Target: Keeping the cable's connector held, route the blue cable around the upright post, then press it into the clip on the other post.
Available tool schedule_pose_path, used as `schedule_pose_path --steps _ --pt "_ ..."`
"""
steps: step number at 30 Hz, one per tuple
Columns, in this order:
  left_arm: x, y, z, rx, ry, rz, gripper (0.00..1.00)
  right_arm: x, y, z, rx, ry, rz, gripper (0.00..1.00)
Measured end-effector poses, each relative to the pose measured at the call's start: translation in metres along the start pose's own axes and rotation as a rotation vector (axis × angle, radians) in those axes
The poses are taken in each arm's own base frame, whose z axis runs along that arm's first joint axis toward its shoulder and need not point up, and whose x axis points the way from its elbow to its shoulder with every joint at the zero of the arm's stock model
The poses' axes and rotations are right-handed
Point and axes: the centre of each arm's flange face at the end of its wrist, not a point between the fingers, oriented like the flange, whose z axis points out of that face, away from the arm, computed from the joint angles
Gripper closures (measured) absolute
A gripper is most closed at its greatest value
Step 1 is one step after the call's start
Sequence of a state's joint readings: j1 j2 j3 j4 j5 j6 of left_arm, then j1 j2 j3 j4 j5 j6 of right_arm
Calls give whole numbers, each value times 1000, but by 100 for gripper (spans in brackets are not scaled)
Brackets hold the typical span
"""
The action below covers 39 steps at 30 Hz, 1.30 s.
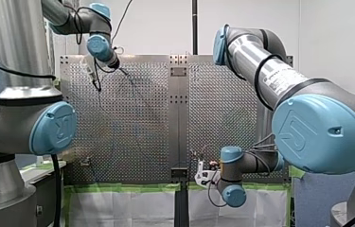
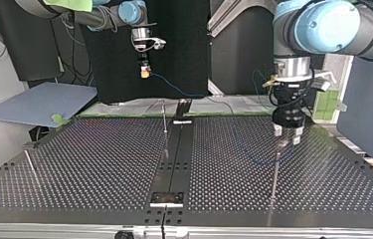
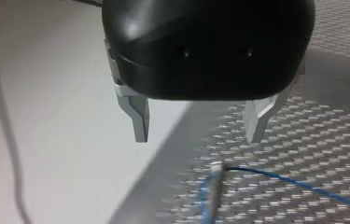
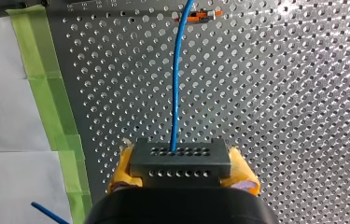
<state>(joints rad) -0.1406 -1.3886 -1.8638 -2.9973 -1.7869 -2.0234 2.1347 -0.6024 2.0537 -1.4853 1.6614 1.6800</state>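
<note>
My right gripper (image 4: pixel 179 179) has its yellow pads (image 4: pixel 121 170) shut on the grey connector block (image 4: pixel 179 161). The blue cable (image 4: pixel 176 93) runs from the block out over the perforated table. In the top view my right gripper (image 2: pixel 145 72) hangs above the table's far edge, and the cable (image 2: pixel 174 89) sags from it toward the board. My left gripper (image 3: pixel 198 135) is open, its metal fingers (image 3: pixel 140 123) empty, just above a thin upright post (image 3: pixel 214 175). The cable (image 3: pixel 298 183) meets that post's top. From across the table, the same gripper (image 2: pixel 287 132) hovers over the post (image 2: pixel 276 169).
A second thin post (image 2: pixel 164 117) stands near the table's middle far edge, and a third (image 2: pixel 31 167) at the top view's left. A small orange-marked fitting (image 4: pixel 196 17) lies ahead of my right gripper. Green tape (image 4: pixel 53 107) lines the board's edge. A dark central strip (image 2: pixel 174 154) divides the table.
</note>
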Motion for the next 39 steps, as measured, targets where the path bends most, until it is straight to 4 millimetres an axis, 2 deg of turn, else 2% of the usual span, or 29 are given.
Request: schedule_pose_path --steps 6,14,19,26,30,39 --pt "2 -11 -20 -15 30 61 0 0 0 0 1 -1 0 100" --pt "7 -12 -31 -43 84 146 0 0 -1 -1 2 -5 -3 100" --pt "-3 -18 -30 -43 94 190 0 -1 -1 -1 2 -5 -3 100" --pt "-31 -32 -34 -21 88 251 0 0 -1 -1 3 -4 -2 100" --pt "-41 -39 -33 -2 99 284 0 0 -1 0 6 -2 -1 100" --pt "-32 -40 -25 15 154 377 0 0 -2 0 10 -4 -1 100"
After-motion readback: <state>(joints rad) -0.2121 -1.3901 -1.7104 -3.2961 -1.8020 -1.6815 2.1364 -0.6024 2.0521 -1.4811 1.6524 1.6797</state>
